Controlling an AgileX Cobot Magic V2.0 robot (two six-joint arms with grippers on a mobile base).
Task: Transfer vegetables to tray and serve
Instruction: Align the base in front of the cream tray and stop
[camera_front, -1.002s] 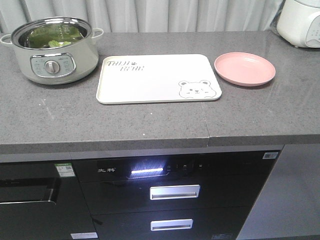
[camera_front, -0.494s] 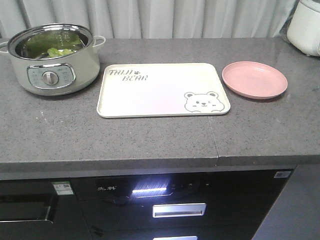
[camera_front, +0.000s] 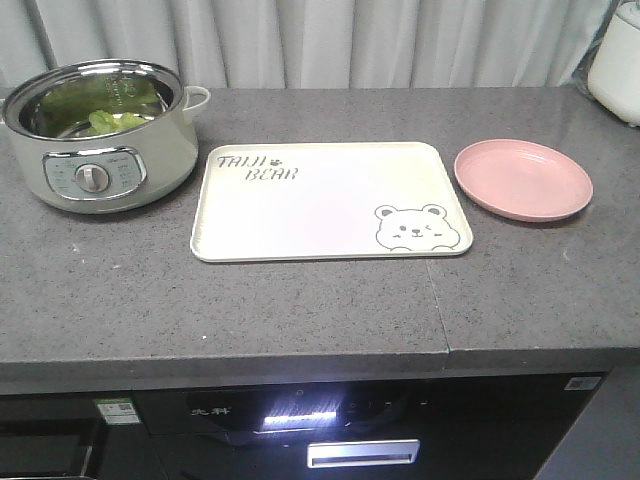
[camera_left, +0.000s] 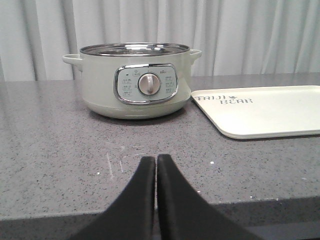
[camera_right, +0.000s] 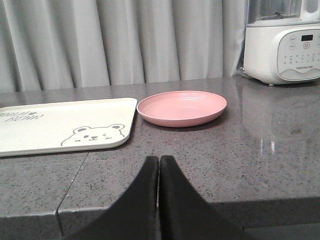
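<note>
Green vegetables (camera_front: 104, 120) lie inside a pale green electric pot (camera_front: 95, 165) at the counter's back left. The cream tray (camera_front: 300, 215) with a bear face sits flat in the middle of the counter. My left gripper (camera_left: 156, 159) is shut and empty, low at the counter's front edge, facing the pot (camera_left: 137, 80), with the tray (camera_left: 265, 112) to its right. My right gripper (camera_right: 159, 160) is also shut and empty at the front edge, facing the left part of a pink plate. Neither gripper shows in the front view.
A round pink plate (camera_front: 522, 178) (camera_right: 181, 107) lies right of the tray. A white appliance (camera_right: 282, 45) stands at the back right corner. A grey curtain hangs behind the counter. Dark drawers with a lit panel (camera_front: 295, 418) are below the counter edge.
The front camera has moved closer and higher: pot, tray and plate appear larger and lower in frame, and less of the drawers shows. Nothing on the counter has moved.
</note>
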